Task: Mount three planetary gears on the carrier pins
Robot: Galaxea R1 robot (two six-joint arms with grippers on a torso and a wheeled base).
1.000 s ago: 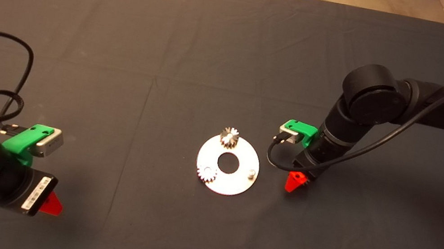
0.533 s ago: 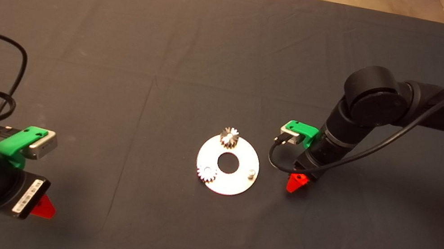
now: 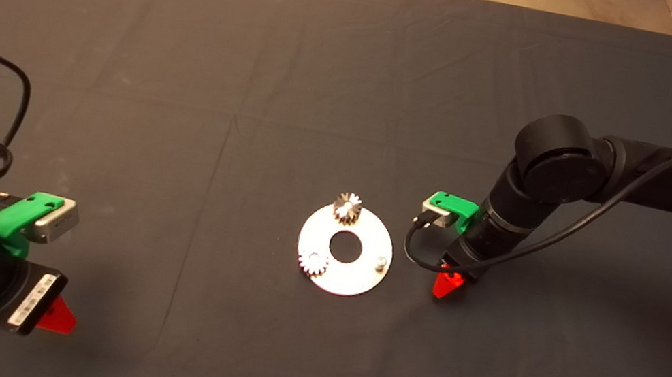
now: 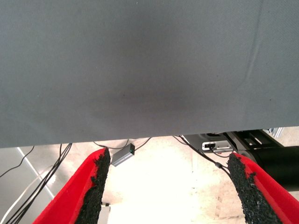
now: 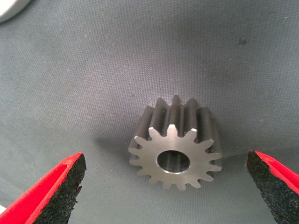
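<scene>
Fingers point(image 5: 58, 186) of the right gripper point(image 5: 163, 191) spread wide around a loose planetary gear point(image 5: 175, 144) on the counter point(image 3: 194, 53), at the carrier plate's point(image 3: 355, 278) three o'clock; two gears point(image 3: 346, 208) sit mounted, one pin point(image 3: 379, 264) bare. Left gripper point(image 4: 166, 191) open, drifting left.

Two planetary gears point(image 3: 346, 208) sit on carrier pins point(image 3: 378, 264); third gear point(image 5: 175, 150) lies on mat.

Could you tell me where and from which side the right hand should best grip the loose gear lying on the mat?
Grip the loose gear across its toothed rim, coming straight down from above. It lies flat on the mat with its bore facing up, leaving the sides free. The right hand is open, fingers either side. The left hand is drifting left at the lower left.
</scene>
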